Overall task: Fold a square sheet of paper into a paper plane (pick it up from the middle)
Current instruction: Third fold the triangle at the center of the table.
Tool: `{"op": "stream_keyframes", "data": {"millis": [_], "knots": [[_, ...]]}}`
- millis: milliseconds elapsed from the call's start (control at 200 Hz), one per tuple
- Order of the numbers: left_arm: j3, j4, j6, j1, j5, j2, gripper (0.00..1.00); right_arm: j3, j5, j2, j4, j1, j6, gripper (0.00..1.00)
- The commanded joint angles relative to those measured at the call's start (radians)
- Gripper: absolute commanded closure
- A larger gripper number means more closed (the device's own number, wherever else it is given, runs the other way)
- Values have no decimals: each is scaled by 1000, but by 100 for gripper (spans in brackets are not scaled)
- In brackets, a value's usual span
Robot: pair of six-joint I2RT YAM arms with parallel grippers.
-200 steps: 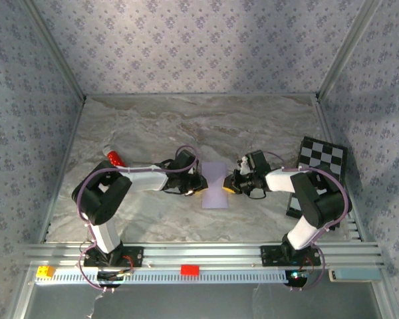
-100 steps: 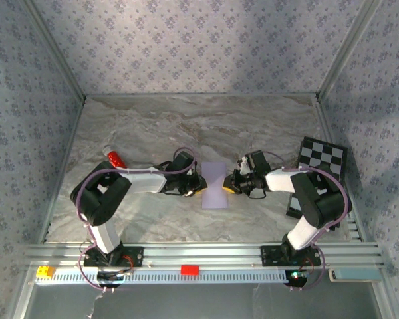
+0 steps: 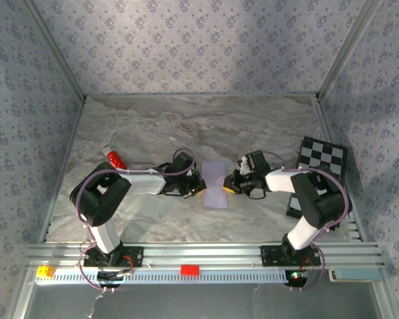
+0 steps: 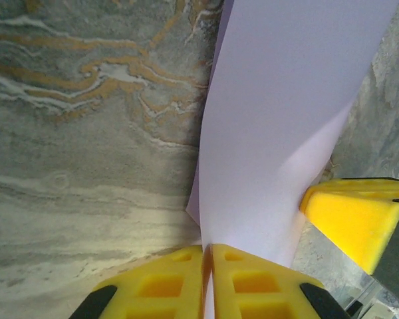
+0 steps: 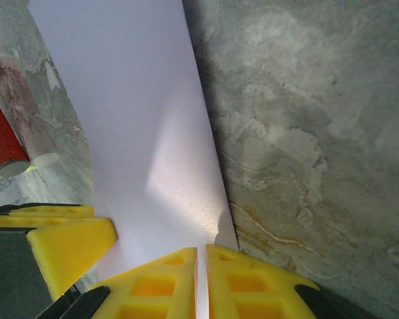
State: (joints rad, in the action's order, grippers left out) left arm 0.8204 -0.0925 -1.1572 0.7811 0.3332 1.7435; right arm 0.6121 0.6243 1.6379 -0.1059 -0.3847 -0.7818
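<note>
The square sheet of paper, pale lilac, is held between both arms at the table's middle and bows upward. My left gripper is shut on its left edge; in the left wrist view the yellow fingertips pinch the paper at my left gripper. My right gripper is shut on the opposite edge, and its pads clamp the sheet at my right gripper. Each wrist view catches the other gripper's yellow finger. The paper plane is not yet made.
A black-and-white checkered board leans at the right behind the right arm. A small red cylinder lies on the marble table at the left. Patterned walls enclose three sides; a metal rail runs along the near edge.
My left gripper has closed on the sheet's left edge. The paper now looks narrower from above, bowed up between the two grippers. The right gripper has stayed put.
</note>
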Motion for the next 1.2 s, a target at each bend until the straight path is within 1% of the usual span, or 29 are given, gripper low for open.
{"op": "stream_keyframes", "data": {"millis": [0,270,415,460,555,690,730,810,880,1004,1089,1124,1194], "knots": [[-16,-15,-15,5,1,-49,91,-22,-73,21,89,-5,-3,86],[-28,-18,-15,2,-17,-73,96,-19,-65,11,84,-5,4,85],[-29,-21,-26,2,-17,-80,98,-19,-38,-19,63,-8,13,81],[-32,-20,-32,3,-21,-86,98,-14,-69,-53,91,-7,15,80],[-41,-13,-61,-2,-29,-101,99,-11,-158,-172,158,-15,40,72],[-64,-10,-92,-12,-37,-132,99,7,-280,-338,250,-58,143,53],[-67,-12,-97,-14,-37,-141,99,9,-297,-367,264,-70,162,50],[-66,-9,-102,-20,-35,-149,98,5,-325,-407,275,-96,212,50],[-59,-2,-99,-21,-28,-150,99,-6,-355,-436,268,-134,237,50],[-55,10,-99,-21,-27,-153,98,-33,-448,-489,216,-224,292,49],[-57,12,-101,-21,-29,-157,99,-53,-537,-517,161,-313,372,48],[-56,13,-101,-22,-31,-159,99,-69,-568,-525,129,-342,427,48],[-56,16,-100,-22,-31,-162,98,-105,-637,-536,53,-434,547,48]]}}
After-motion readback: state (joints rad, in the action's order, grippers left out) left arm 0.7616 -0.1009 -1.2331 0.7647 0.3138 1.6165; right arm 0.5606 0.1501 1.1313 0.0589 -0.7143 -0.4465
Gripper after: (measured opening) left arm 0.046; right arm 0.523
